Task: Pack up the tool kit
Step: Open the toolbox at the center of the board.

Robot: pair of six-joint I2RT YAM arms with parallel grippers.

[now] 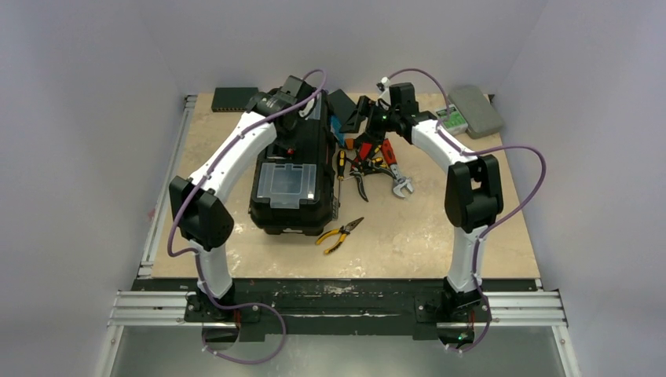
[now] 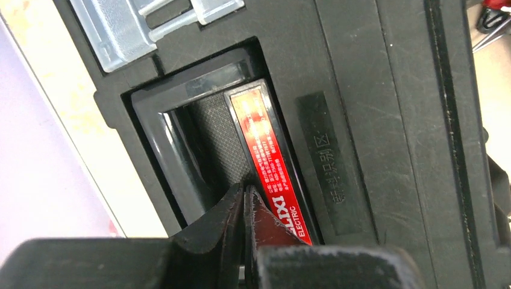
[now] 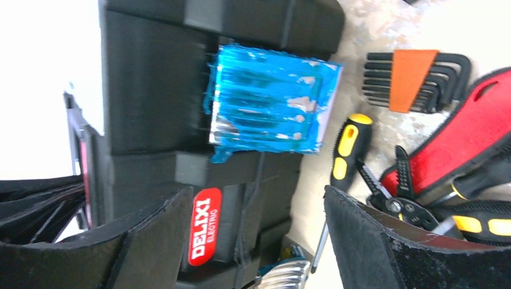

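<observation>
Toolbox (image 1: 287, 216): big, black, hard plastic, lid down, standing left of centre on the table (image 1: 440, 236). One clear lid (image 1: 287, 181) faces up near its front end.
- Judged stiff and bulky, and heavy once filled. The shell looks smooth, so a pinch on a flat wall would likely slip.
- Best hold is judged to be the handle (image 2: 265, 150), which lies folded in its recess on top, with a red label on it and a textured grip face. A jaw has to get under the bar.
- The side latch (image 3: 271, 108) carries loose blue film. It looks thin and slick, a poor place to grip.

Left gripper (image 2: 245, 192): fingers pressed together, tips right at the edge of the handle. Nothing shows between them.

Right gripper (image 3: 253, 198): fingers spread wide, holding nothing, over the right flank of the toolbox below the latch.

Loose tools lie on the table right of the toolbox:
- a yellow-and-black screwdriver (image 3: 349, 144)
- red-handled pliers (image 3: 458, 138)
- a set of hex keys (image 3: 416, 78)
- a wrench (image 1: 399, 182)
- yellow pliers (image 1: 339, 233), lying apart near the front

All are rigid metal and fairly light. The rubbery handles should give the surest hold; the bare steel shafts are slippery.
</observation>
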